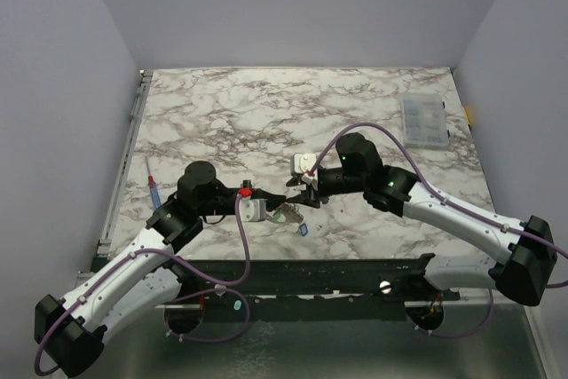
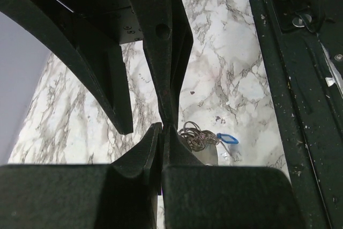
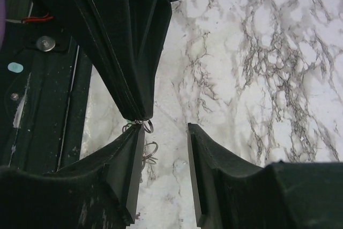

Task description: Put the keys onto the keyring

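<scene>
The keyring [image 2: 195,134], a bunch of thin silvery loops, hangs at the tips of my left gripper [image 2: 162,127], which is shut on it. In the right wrist view small loops of the keyring [image 3: 148,126] stick out from those shut tips. The blue key [image 2: 228,138] hangs from the ring, and it shows again from above [image 1: 303,229]. The green key [image 1: 286,215] sits close under the ring. My right gripper [image 3: 165,130] faces the left one, open, its left finger [image 3: 131,154] against the ring and nothing between its jaws.
A clear compartment box [image 1: 423,122] stands at the back right of the marble table [image 1: 266,113]. A blue-and-red pen-like tool [image 1: 154,191] lies near the left edge. The black rail [image 1: 311,272] runs along the near edge, in front of both grippers.
</scene>
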Robot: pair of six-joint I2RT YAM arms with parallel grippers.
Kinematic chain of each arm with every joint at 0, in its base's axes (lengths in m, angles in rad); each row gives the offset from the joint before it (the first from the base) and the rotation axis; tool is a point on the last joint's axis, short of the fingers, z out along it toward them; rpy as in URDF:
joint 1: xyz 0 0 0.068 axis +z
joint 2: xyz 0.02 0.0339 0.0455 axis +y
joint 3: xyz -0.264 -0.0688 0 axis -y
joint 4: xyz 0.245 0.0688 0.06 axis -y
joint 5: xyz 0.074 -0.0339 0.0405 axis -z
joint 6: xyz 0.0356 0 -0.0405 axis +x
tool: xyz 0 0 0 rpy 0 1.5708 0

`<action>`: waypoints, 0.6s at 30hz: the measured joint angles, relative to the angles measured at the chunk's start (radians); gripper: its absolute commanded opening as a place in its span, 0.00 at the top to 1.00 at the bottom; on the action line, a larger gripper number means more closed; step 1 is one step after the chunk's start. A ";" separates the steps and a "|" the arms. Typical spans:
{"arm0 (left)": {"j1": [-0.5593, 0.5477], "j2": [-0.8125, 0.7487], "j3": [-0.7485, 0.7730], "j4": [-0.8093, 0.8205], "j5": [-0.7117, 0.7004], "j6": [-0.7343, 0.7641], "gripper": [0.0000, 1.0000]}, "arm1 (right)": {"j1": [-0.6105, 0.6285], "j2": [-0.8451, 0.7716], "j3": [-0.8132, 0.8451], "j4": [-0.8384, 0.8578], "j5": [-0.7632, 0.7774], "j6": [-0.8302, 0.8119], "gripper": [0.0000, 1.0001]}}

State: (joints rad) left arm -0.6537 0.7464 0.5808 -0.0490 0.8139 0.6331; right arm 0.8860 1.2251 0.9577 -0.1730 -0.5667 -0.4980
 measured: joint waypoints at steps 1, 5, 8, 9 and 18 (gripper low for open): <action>0.000 0.000 0.000 0.000 0.002 0.001 1.00 | 0.000 0.000 0.000 0.001 -0.006 0.000 0.55; 0.000 0.000 0.000 0.000 0.007 0.004 1.00 | -0.002 0.010 0.000 0.005 -0.033 0.000 0.57; 0.000 0.000 0.000 0.000 0.008 0.007 1.00 | -0.002 0.028 0.000 0.007 -0.050 0.001 0.61; 0.000 0.000 0.000 0.000 0.008 0.008 1.00 | -0.002 0.034 0.000 0.007 -0.055 0.001 0.64; 0.002 0.000 0.000 -0.003 0.008 0.018 1.00 | -0.002 0.061 0.000 0.009 -0.071 0.001 0.99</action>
State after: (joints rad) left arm -0.6514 0.7464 0.5808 -0.0517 0.8215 0.6506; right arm 0.8841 1.2858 0.9577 -0.1642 -0.6376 -0.4969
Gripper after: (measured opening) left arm 0.017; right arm 0.033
